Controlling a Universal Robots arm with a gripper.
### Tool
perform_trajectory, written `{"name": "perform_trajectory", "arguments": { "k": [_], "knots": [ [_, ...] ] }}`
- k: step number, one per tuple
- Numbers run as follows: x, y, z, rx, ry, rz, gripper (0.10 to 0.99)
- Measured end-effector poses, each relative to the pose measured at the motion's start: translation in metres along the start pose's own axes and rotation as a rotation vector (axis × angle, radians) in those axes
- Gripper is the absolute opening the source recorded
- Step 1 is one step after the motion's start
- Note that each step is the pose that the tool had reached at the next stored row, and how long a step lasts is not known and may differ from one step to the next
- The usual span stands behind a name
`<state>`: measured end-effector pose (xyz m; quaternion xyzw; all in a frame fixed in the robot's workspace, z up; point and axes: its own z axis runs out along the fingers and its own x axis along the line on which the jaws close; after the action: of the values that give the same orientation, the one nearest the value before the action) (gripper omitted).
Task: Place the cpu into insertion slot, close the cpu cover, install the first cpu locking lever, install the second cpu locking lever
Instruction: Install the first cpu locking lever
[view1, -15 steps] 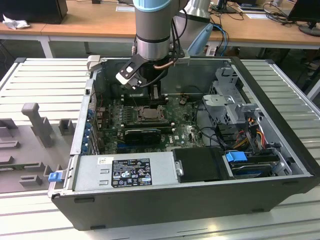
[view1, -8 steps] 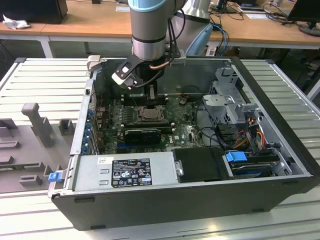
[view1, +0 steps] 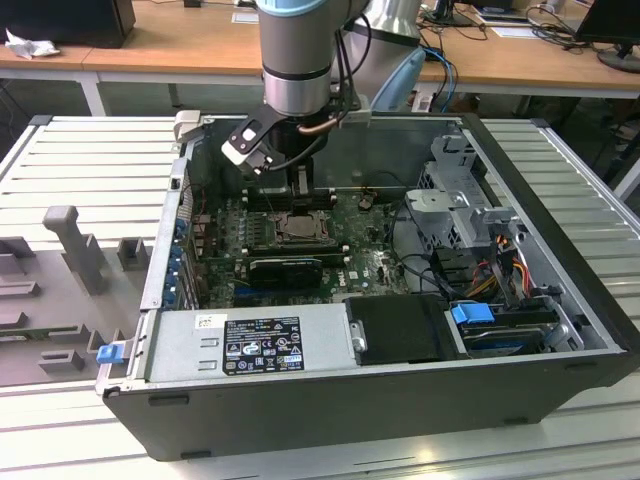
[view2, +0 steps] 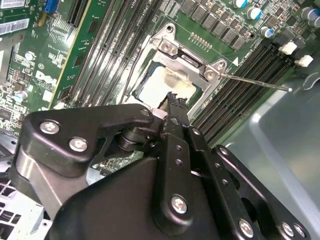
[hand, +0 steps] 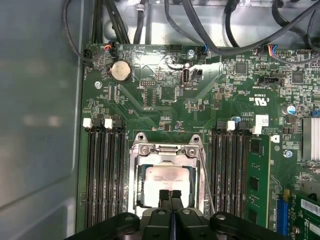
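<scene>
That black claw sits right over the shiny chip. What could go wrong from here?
1. The gripper, tips closed, hangs right at the cpu, which is framed by the cpu cover. Too firm a push might scratch or shift the chip.
2. A thin locking lever sticks out loose beside the socket, so the cover may not be clamped yet, and the gripper could snag it.

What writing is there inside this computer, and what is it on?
Dark label on the grey power supply box: print too small to read.
Small white sticker beside it: too small.
Green circuit board: white lettering, with a UL mark, the rest too blurred to read.
The cpu: faint marks, unreadable.
</scene>
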<state>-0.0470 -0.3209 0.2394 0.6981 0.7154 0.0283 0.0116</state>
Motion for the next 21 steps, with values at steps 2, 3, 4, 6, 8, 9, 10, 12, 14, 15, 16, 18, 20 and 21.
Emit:
{"name": "perform_trajectory", "arguments": {
  "k": [2, 3, 4, 6, 8, 9, 10, 12, 14, 15, 16, 18, 20, 21],
  "knots": [
    [0.0001, 0.0002, -0.0044, 0.0, 0.0, 0.0, 0.106],
    [0.0002, 0.0003, -0.0063, 0.0, 0.0, 0.0, 0.106],
    [0.0002, 0.0005, -0.008, 0.0, 0.0, 0.0, 0.106],
    [0.0003, 0.0008, -0.0147, 0.0, -0.0003, 0.0, 0.106],
    [0.0006, 0.0016, -0.0279, 0.0, -0.0004, 0.0, 0.106],
    [0.0007, 0.0017, -0.0297, 0.0, -0.0003, 0.0, 0.106],
    [0.0007, 0.0018, -0.0322, 0.0, -0.0004, 0.0, 0.106],
    [0.0009, 0.0023, -0.0403, 0.0, -0.0003, 0.0, 0.106],
    [0.001, 0.0025, -0.044, 0.0, -0.0004, 0.0, 0.106],
    [0.001, 0.0025, -0.0439, 0.0, -0.0002, -0.001, 0.106],
    [0.001, 0.0025, -0.0438, 0.001, 0.0025, -0.05, 0.106],
    [0.0009, 0.0024, -0.0434, 0.002, 0.005, -0.092, 0.106],
    [0.001, 0.0024, -0.0429, 0.003, 0.0071, -0.131, 0.106],
    [0.001, 0.0024, -0.0426, 0.004, 0.0088, -0.161, 0.106]
  ]
}}
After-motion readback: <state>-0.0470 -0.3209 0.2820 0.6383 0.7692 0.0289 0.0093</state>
